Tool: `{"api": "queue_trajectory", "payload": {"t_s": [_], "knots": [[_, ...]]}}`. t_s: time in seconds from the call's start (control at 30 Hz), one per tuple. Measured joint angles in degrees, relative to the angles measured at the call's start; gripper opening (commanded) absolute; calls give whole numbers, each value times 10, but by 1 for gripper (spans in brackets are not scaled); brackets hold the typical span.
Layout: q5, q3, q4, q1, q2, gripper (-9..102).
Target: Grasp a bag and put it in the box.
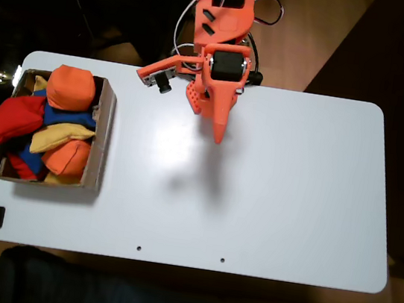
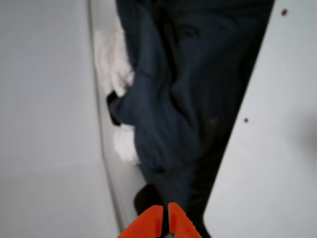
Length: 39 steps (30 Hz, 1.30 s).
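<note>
Several beanbags are sitting piled in the box (image 1: 101, 133) at the left end of the white table (image 1: 293, 202) in the fixed view, and among them we are seeing the bag (image 1: 15, 119), bright red, lying against the box's left wall with its edge bulging out over the rim. It is leaning on a blue beanbag (image 1: 71, 118) and a yellow beanbag (image 1: 59, 137), probably because the heap is too full for it to settle flat. 2 orange beanbags (image 1: 71, 88) are filling the top and the lower part of the box.

We are holding the gripper (image 1: 219, 135) well apart from the box, above bare tabletop near the table's far edge, pointing down the middle. In the wrist view its orange fingertips (image 2: 166, 225) are lying together with just a thin seam between them, and nothing is clamped in them. That view is looking past the table edge at dark cloth (image 2: 163, 99) beyond.

We are judging that the red bag is already in the box, so the arm is keeping clear of it.
</note>
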Motion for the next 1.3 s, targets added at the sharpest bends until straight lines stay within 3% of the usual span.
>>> {"api": "queue_trajectory", "payload": {"t_s": [0.9,1.3], "knots": [[22,227,-134,-9,64,0],[22,315,-155,0,107,0]]}}
